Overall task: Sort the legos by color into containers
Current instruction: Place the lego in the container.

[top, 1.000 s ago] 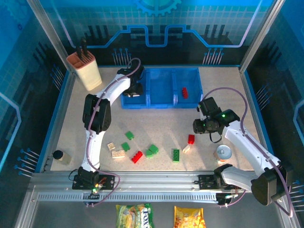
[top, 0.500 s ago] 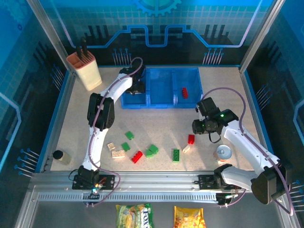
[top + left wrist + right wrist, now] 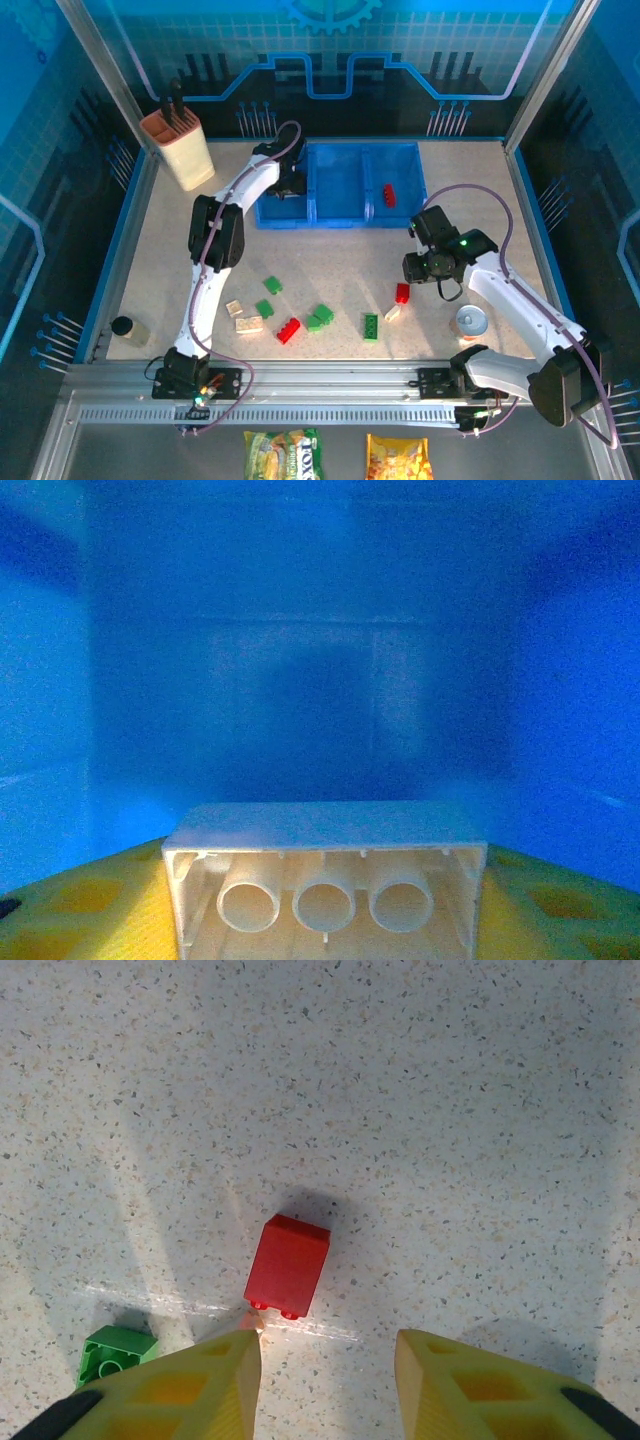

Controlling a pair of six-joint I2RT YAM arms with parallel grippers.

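The blue containers (image 3: 336, 218) stand at the back of the table, with one red lego (image 3: 389, 194) in the right bin. My left gripper (image 3: 285, 188) is down in the left bin, and its yellow fingers (image 3: 90, 910) are shut on a cream lego (image 3: 325, 825) whose hollow underside faces the camera. My right gripper (image 3: 416, 268) hangs open just above a red lego (image 3: 287, 1265), which lies a little ahead and to the left of the gap between the fingers. Loose legos lie on the table: green (image 3: 320, 318), red (image 3: 289, 330), cream (image 3: 248, 324).
A beige knife block (image 3: 178, 150) stands at the back left. A tin can (image 3: 470, 322) sits inside the bend of the right arm, and a small jar (image 3: 125, 327) at the near left. A green lego (image 3: 115, 1350) lies beside my right gripper's left finger.
The right gripper has crept slightly left and down over the red lego. The left arm's elbow has shifted a little right while its gripper stays in the left bin.
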